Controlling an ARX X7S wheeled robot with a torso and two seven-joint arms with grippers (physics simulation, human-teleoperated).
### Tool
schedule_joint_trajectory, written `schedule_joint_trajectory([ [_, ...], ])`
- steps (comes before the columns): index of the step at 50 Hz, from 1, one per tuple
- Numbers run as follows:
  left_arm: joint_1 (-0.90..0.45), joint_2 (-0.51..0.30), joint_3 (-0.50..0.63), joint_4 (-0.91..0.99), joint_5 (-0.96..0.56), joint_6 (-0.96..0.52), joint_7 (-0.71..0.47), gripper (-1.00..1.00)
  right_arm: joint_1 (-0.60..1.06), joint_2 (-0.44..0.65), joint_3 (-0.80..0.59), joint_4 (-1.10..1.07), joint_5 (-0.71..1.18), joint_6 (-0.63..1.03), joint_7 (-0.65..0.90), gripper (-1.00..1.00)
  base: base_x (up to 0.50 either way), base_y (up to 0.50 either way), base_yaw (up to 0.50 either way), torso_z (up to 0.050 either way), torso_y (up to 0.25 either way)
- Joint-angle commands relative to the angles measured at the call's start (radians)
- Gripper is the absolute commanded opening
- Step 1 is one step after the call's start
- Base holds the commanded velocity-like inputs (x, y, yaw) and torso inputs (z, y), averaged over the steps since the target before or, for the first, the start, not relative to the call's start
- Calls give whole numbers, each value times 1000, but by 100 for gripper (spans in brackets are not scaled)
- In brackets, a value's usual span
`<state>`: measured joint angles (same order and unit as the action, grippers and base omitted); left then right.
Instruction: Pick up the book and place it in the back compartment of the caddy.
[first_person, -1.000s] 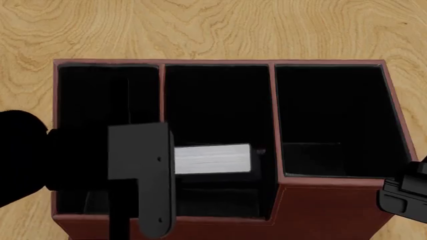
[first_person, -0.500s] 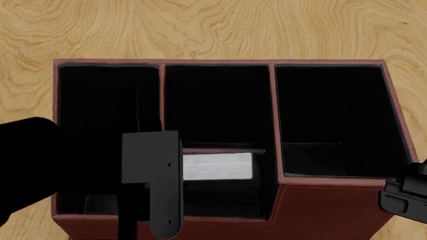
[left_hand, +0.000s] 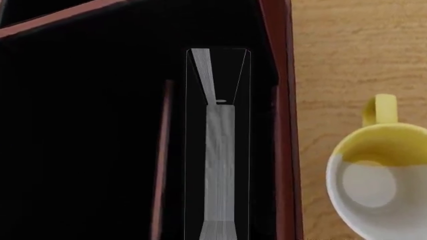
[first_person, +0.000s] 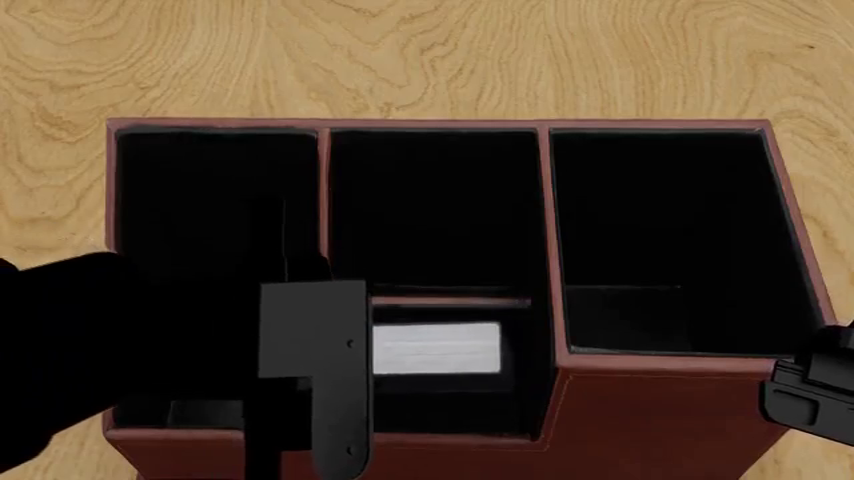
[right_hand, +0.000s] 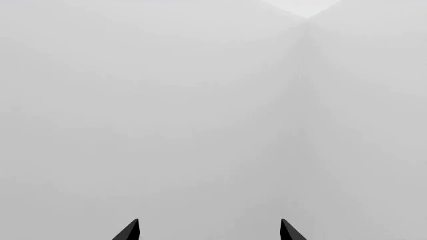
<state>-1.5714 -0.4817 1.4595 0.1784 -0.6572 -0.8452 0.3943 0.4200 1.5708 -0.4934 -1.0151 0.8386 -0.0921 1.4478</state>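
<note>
No readable text, labels or signs anywhere.

We see a black hardcover book (first_person: 435, 349) with a white page block standing on edge, pages up, in the near middle cell of the red-brown, black-lined rectangular caddy (first_person: 667, 420). Three larger cells lie behind and beside it.

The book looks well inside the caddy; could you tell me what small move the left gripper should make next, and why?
Probably open the left gripper and release: the book stands on edge, pages up, inside a narrow cell of the caddy, below its rim.
</note>
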Motion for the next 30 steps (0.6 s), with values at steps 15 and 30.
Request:
schedule_joint_trajectory([
  [15, 2, 34, -27, -65, 13, 45, 1, 100, -25, 0, 6, 7, -28, -9, -3, 100, 0, 0, 0, 0, 1],
  [30, -7, 29, -35, -58, 13, 46, -1, 100, -23, 0, 19, -1, -18, 4, -2, 100, 0, 0, 0, 0, 0],
])
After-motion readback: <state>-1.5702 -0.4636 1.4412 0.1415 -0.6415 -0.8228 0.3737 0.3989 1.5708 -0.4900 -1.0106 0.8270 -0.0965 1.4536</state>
